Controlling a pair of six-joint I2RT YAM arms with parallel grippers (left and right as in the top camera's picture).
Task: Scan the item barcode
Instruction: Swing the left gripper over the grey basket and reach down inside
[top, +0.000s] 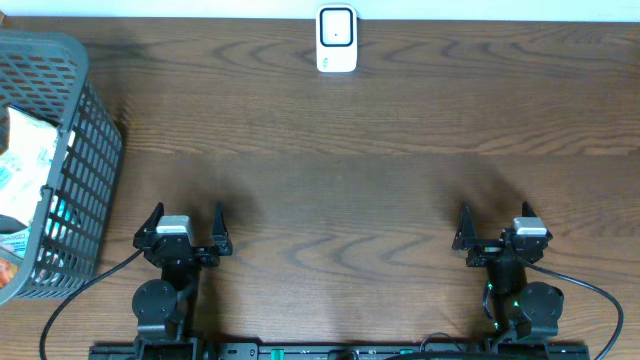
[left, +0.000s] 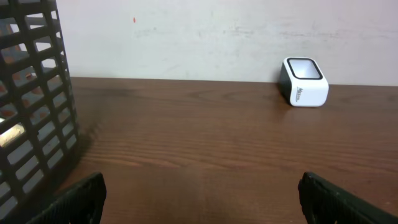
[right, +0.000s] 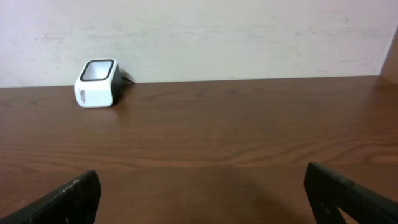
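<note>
A white barcode scanner (top: 337, 39) with a dark window stands at the table's far edge, centre; it also shows in the left wrist view as the scanner (left: 304, 91) and in the right wrist view as the scanner (right: 97, 83). Packaged items (top: 22, 170) lie inside the grey mesh basket (top: 95, 150) at the far left. My left gripper (top: 188, 222) rests near the front edge, open, nothing between its fingers (left: 81, 198). My right gripper (top: 497, 222) sits at the front right, open and empty, fingers (right: 348, 194) wide apart.
The basket wall (left: 34, 99) rises close on the left of the left gripper. A pale wall runs behind the table's far edge. Bare brown wood lies between the grippers and the scanner.
</note>
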